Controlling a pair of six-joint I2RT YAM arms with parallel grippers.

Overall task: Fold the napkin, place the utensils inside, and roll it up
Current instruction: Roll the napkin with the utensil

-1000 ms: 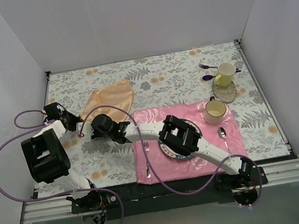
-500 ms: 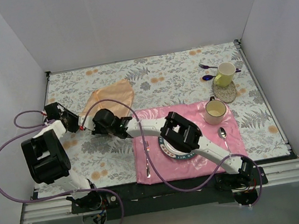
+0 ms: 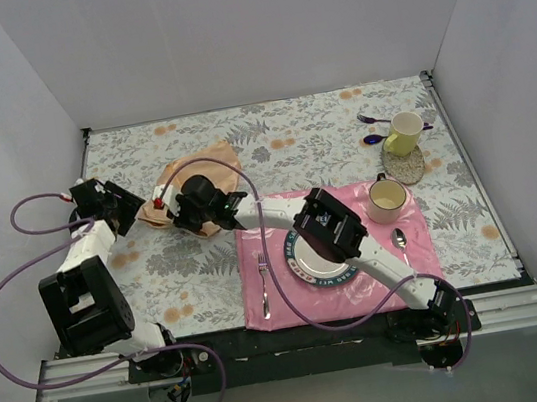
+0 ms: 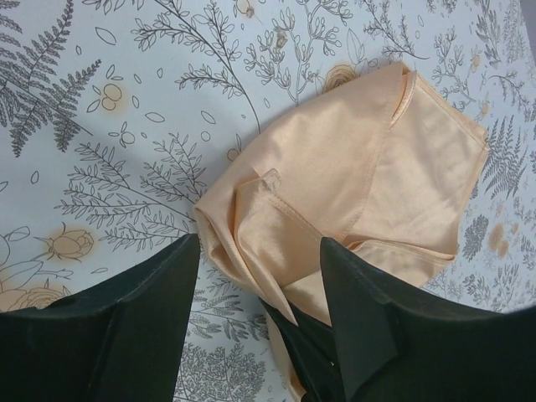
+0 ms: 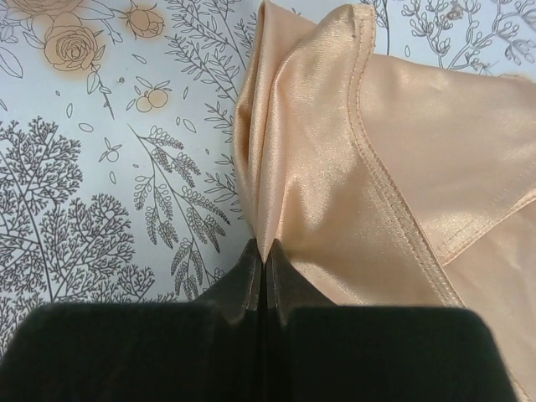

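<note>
Napkin (image 4: 360, 176) newly folded over, right hand (image 5: 265, 251) clamped on its edge, left hand (image 4: 260, 248) apart, plate (image 3: 305, 272) lettering illegible

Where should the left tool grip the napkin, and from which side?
Probably the napkin's bunched, hemmed corner under the left tool, coming from above and straddling it: that fold stands proud, while the rest lies flat. The right tool pinches the neighbouring fold.

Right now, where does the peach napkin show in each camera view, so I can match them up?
Top external: napkin at left-centre of the table, under the arms' ends.
Left wrist: napkin fills centre and right, a folded corner at the open left gripper.
Right wrist: napkin covers the right half, its fold pinched in the shut right gripper.
Shared landmark: the fern-printed tablecloth beneath it.
</note>
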